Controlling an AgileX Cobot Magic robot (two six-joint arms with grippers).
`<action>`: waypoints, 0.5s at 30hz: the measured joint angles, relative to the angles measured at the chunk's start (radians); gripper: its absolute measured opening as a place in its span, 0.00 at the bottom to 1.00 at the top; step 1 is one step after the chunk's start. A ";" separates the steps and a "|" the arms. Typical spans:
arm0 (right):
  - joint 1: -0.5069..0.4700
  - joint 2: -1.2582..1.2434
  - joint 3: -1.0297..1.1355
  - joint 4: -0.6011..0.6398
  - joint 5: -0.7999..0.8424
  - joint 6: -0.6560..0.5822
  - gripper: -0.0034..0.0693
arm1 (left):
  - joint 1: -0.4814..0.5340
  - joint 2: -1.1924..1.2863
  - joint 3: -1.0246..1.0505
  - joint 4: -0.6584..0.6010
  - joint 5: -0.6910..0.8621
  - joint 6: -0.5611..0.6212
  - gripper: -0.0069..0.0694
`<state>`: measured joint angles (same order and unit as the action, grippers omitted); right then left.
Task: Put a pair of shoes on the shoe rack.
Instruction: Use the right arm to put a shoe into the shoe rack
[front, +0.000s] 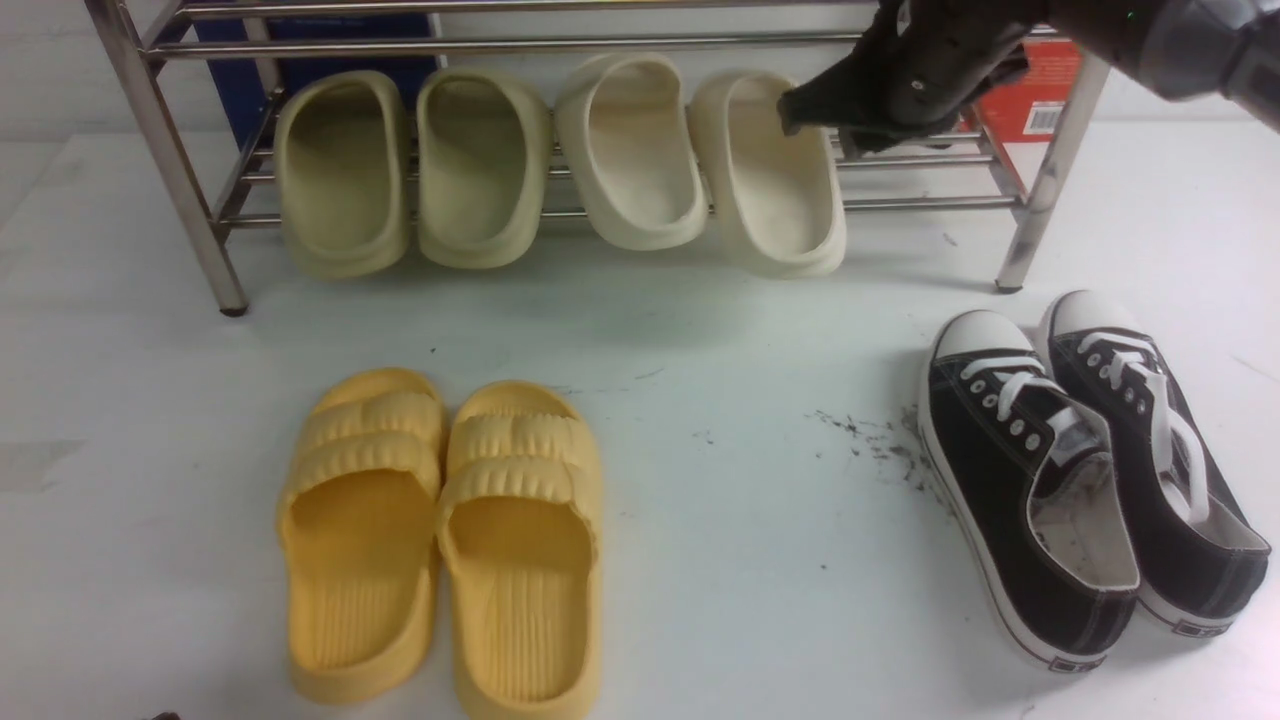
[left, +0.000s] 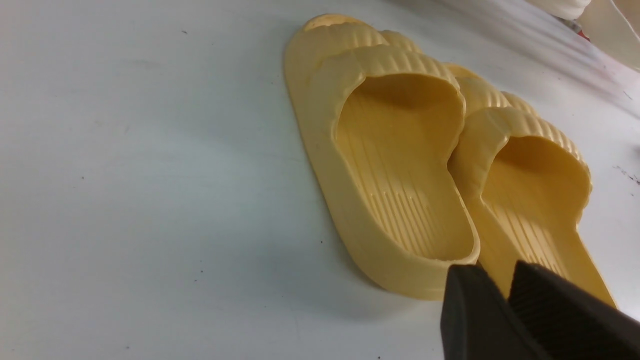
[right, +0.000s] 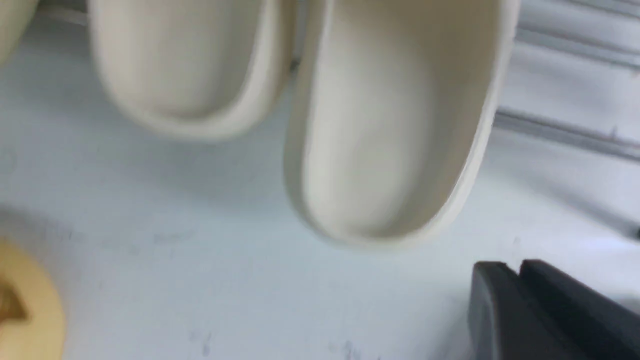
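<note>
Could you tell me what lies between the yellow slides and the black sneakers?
Only bare table with dark specks, seen in the front view.

Cream slippers (front: 700, 165) lean heels-down, side by side, on steel rack (front: 180, 170).

Right arm enters from the upper right corner of the front view, grey link then black wrist housing, reaching forward and toward the robot's left. Right claw (front: 800, 112) at the far end, tip a dark blunt edge; fingers hard to separate there. In the right wrist view, right claw (right: 517, 272) shows two black fingers (right: 492, 310) side by side, a small gap, nothing between them.

Left arm not seen in the front view. Left wrist view: left claw (left: 505, 280) with fingers (left: 475, 315) slightly apart, part open, empty, held low.
</note>
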<state>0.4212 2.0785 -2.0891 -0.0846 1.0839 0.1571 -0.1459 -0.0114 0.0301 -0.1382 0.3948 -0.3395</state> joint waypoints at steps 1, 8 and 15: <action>0.003 -0.004 0.007 0.024 0.033 -0.013 0.10 | 0.000 0.000 0.000 0.000 0.000 0.000 0.26; 0.006 0.028 0.155 0.114 -0.018 -0.058 0.04 | 0.000 0.000 0.000 0.000 0.000 0.000 0.27; -0.012 0.098 0.159 0.140 -0.177 -0.058 0.04 | 0.000 0.000 0.000 0.000 0.000 0.000 0.27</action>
<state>0.4091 2.1768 -1.9297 0.0551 0.9072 0.0992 -0.1459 -0.0114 0.0301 -0.1382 0.3948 -0.3395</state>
